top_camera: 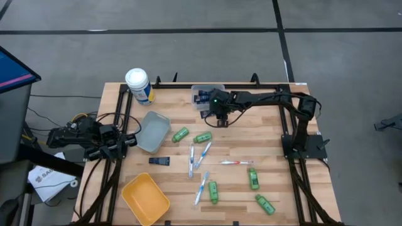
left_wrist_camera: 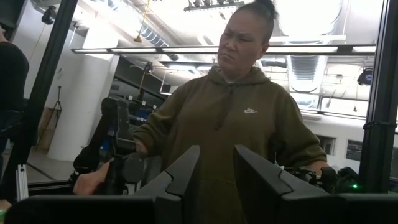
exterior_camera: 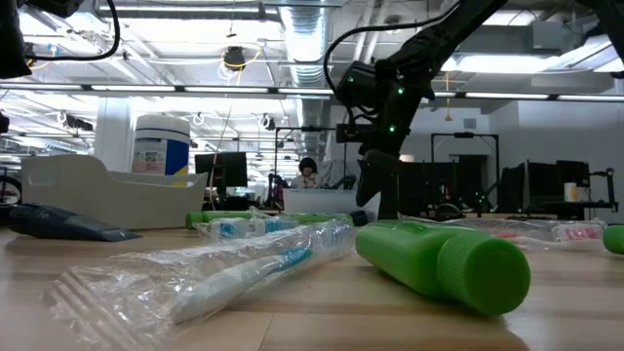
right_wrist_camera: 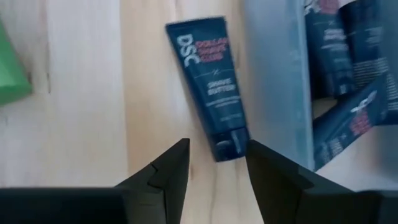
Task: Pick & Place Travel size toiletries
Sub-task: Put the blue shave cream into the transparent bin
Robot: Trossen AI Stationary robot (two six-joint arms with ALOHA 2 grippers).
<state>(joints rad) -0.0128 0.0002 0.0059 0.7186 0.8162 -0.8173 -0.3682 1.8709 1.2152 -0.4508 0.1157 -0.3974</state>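
Directly ahead of the right gripper (right_wrist_camera: 217,165), a short dark navy plastic tube (right_wrist_camera: 208,87) with white and red lettering lay flat on the pale wooden table (right_wrist_camera: 81,124), just beside the outer wall of the clear plastic bin (right_wrist_camera: 273,81) at the table's far edge. More navy tubes (right_wrist_camera: 348,68) of the same kind lay piled inside that bin. The tube's long axis ran roughly along the bin wall, slightly slanted, with its dark cap end toward the gripper and its flat crimped end away from it. The right gripper's two dark fingers (right_wrist_camera: 168,171) stood parted, one on each side of the cap end, gripping nothing; whether they touched the tube could not be told. From above, the right arm reached across to the bin (top_camera: 208,94), while small bright green bottles (top_camera: 180,134), slim white-blue toothbrushes in clear wrap (top_camera: 202,154) and one red-and-white toothbrush (top_camera: 237,162) lay scattered over the middle and near part of the table. The left gripper (top_camera: 129,142) waited at the table's left edge, fingers (left_wrist_camera: 186,174) slightly apart and empty.
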